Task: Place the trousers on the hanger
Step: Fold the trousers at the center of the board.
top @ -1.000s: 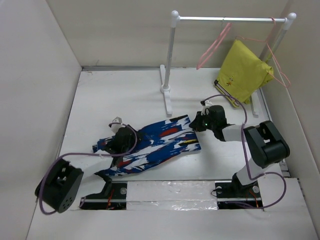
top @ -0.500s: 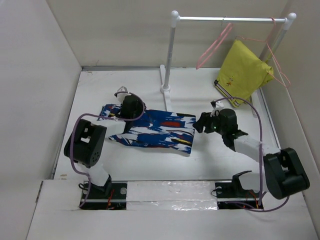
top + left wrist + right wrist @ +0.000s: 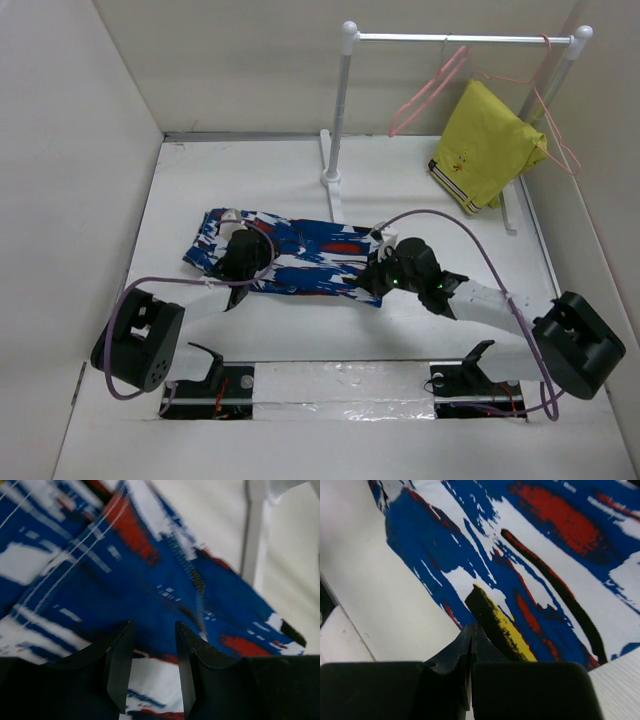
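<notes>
Currently | I see my left gripper spread, low over the trousers | right gripper pressed together at their edge | hanger hangs on the rail

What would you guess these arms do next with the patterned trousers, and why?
Probably the left gripper lowers and closes on the trousers: its jaws stand open over the cloth, while the right gripper looks shut at the cloth's right end. The hanger hangs bare.
</notes>
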